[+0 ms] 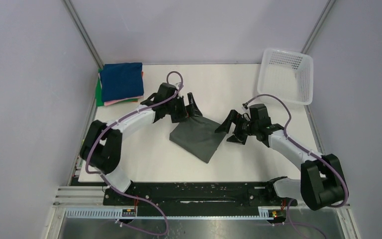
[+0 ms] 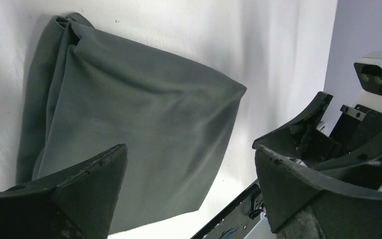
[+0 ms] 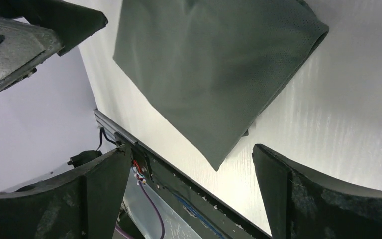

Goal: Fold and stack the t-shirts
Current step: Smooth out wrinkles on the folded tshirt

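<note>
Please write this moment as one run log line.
grey shirt: folded, flat on table | left end effector: open, empty | right end effector: open, empty | shirt stack: far-left corner

No text, label or number seems readable anywhere

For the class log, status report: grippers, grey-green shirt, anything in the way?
Left gripper, right gripper open, empty. Grey-green shirt folded, flat mid-table, not yet on stack. Nothing blocking.

The t-shirt (image 1: 198,138) is plain dark grey-green (a fine mesh weave), the stack (image 1: 122,80) navy over pink and green.
</note>
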